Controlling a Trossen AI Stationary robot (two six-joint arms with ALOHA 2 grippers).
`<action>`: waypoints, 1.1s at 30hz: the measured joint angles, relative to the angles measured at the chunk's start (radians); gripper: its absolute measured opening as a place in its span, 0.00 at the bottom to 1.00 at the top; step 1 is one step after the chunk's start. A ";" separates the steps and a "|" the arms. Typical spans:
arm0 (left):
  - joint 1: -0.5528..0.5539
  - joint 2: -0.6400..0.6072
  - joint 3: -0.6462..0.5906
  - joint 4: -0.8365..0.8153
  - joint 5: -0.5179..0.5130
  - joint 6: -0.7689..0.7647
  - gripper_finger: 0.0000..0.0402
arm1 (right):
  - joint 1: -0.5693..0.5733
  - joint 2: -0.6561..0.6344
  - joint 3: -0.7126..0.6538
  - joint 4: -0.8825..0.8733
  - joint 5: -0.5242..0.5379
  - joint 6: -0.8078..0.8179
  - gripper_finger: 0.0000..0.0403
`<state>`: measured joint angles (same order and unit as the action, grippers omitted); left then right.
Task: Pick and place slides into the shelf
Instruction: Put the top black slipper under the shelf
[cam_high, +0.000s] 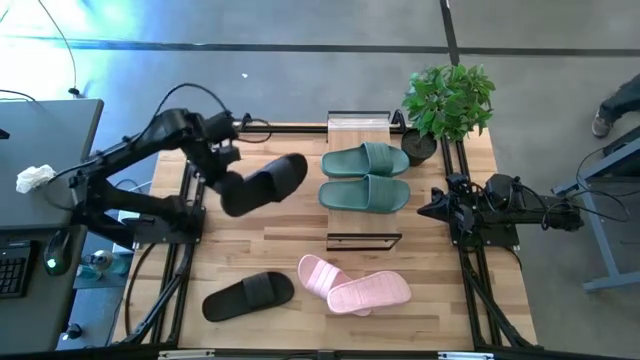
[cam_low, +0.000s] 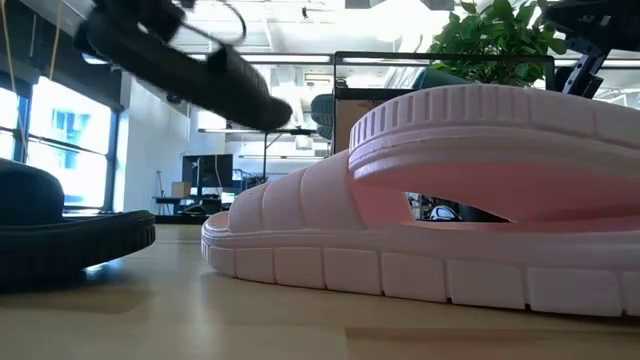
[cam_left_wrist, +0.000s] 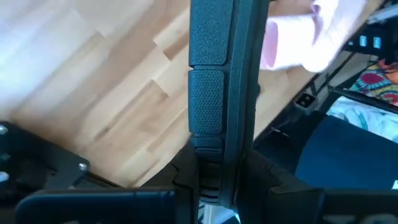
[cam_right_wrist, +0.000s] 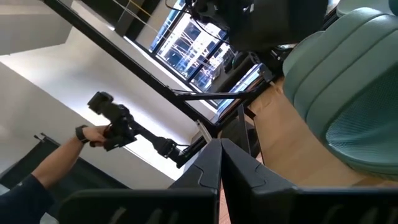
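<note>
My left gripper (cam_high: 222, 182) is shut on one black slide (cam_high: 265, 183), which is in the air left of the shelf (cam_high: 358, 126); the low view shows this black slide (cam_low: 200, 70) high over the table. The green pair (cam_high: 365, 178) lies side by side, soles down, inside the shelf's black frame (cam_high: 363, 240). The second black slide (cam_high: 248, 296) and the pink pair (cam_high: 355, 285) lie on the tabletop near its near edge. My right gripper (cam_high: 425, 208) is shut and touches nothing, just right of the green pair. My left gripper pinches the black slide between its two fingers at the end nearest the left arm (cam_high: 232, 196). In the left wrist view the slide (cam_left_wrist: 214, 81) runs edge-on straight out from between the fingers (cam_left_wrist: 186, 180). It is lifted clear of the table, tilted, its free end toward the shelf.
A potted plant (cam_high: 448, 100) stands at the table's far right corner beside the shelf. Bare wood lies between the lifted slide and the near black slide (cam_low: 60, 230). A person's hand with a device (cam_right_wrist: 102, 134) shows in the room beyond.
</note>
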<state>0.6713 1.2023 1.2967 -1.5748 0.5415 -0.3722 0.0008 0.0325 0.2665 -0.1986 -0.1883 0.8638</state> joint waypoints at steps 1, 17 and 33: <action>0.029 0.019 -0.002 0.007 -0.001 0.026 0.13 | 0.000 0.000 0.000 0.000 0.000 0.000 0.00; 0.278 0.459 -0.001 0.006 0.085 0.565 0.12 | 0.000 0.000 0.000 -0.002 0.032 0.022 0.00; 0.232 0.775 -0.001 0.045 0.137 0.843 0.13 | 0.000 0.000 0.000 -0.002 0.116 0.053 0.00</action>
<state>0.9031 1.9773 1.2961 -1.5296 0.6789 0.4710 0.0006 0.0326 0.2665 -0.2008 -0.0727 0.9165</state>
